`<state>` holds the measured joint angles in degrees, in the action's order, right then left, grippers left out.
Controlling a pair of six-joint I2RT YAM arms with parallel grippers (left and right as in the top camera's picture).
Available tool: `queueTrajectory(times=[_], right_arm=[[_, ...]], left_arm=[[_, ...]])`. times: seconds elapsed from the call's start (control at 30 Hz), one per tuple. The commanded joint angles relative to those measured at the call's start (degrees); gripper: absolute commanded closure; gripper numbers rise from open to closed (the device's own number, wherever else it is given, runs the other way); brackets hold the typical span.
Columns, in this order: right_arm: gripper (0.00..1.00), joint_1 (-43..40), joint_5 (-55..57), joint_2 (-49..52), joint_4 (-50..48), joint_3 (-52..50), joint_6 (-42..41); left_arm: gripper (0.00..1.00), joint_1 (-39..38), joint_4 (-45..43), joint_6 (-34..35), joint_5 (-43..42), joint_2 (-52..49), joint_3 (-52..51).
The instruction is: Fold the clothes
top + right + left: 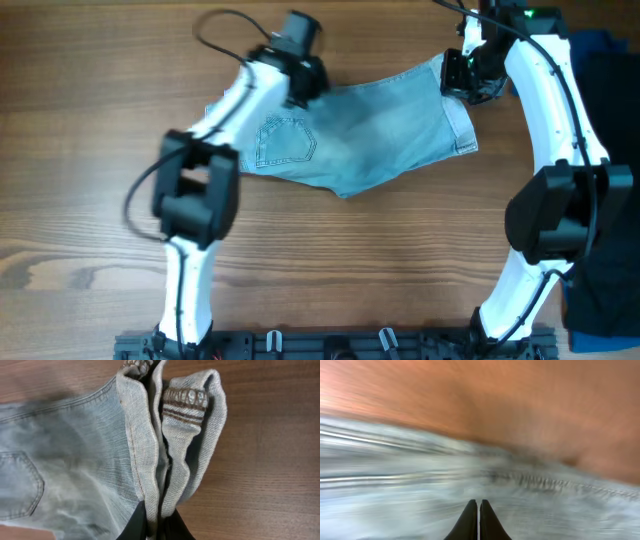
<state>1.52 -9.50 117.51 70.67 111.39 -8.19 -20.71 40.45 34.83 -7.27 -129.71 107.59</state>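
Observation:
The light blue denim shorts [370, 135] lie folded on the wooden table at the back centre, one stitched back pocket [285, 142] facing up. My left gripper [300, 85] is at their back left edge. In the left wrist view, which is motion-blurred, its fingers [479, 503] are shut over the denim [395, 485] with nothing visible between them. My right gripper [465, 75] is at the shorts' right end. In the right wrist view it [159, 510] is shut on bunched layers of the hemmed edge [150, 445].
Royal-blue and black garments [605, 70] are heaped at the table's right edge, close behind the right arm. A dark rail [330, 345] runs along the front edge. Bare wood [90, 150] lies left of and in front of the shorts.

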Motion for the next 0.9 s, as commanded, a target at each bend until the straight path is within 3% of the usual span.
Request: queueTrajectory(times=[0.0,0.27,0.43,0.87], right_arm=[[0.96,0.2,-3.9,-4.2,0.5,2.0,2.1],[0.96,6.0,-4.8,-4.2,0.7,6.3,-1.3],[0.96,11.8,-4.8,-4.2,-1.1,6.9,-6.1],[0.96,31.1,-4.5,-0.2,-17.7,6.9,-19.8]], left_arm=[[0.96,9.0,4.2,-0.1,1.2,9.5,0.5],[0.96,25.7,17.3,-6.6,1.1,11.8,0.4],[0.96,30.9,21.3,-8.8,1.1,11.8,0.4],[0.96,33.7,27.2,-10.5,1.4,11.8,0.3]])
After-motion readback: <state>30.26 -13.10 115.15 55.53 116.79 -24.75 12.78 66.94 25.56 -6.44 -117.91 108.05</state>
